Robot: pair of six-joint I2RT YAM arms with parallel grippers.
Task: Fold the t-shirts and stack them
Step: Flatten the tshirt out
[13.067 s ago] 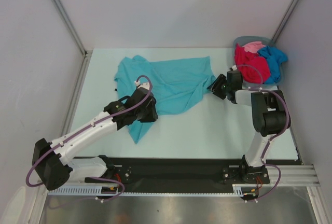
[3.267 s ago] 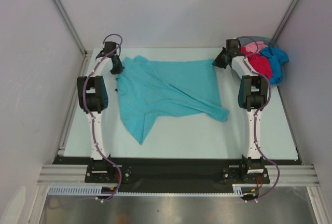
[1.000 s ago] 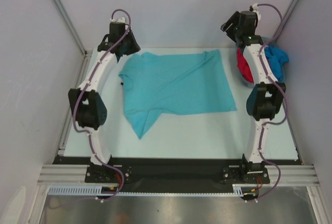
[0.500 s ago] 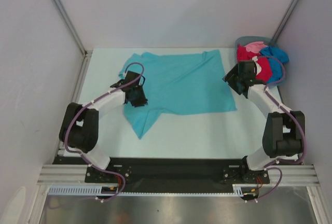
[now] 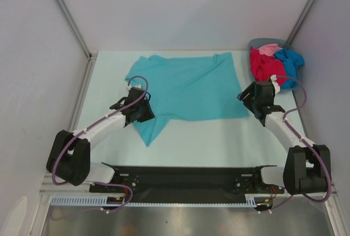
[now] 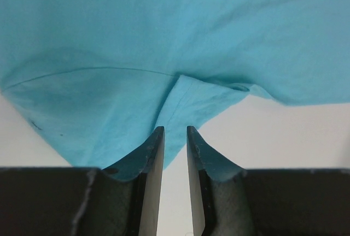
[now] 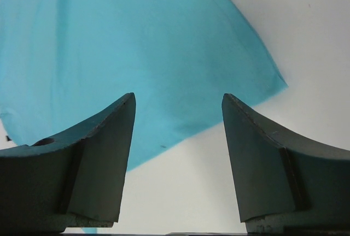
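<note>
Bare tabletop [image 5: 219, 137] runs along the near edge. The left gripper [image 6: 175, 137] hovers over the near sleeve of the teal t-shirt [image 5: 188, 86], jaws a slim gap apart, pinching nothing. The right gripper [image 7: 178, 105], spread wide, hangs above the shirt's near right corner. The shirt lies flat, lightly creased, toward the far edge. Red tee [image 5: 262, 66], pink tee [image 5: 268, 49] and blue tee [image 5: 290, 61] fill the basket [image 5: 254, 43] at the far right corner.
</note>
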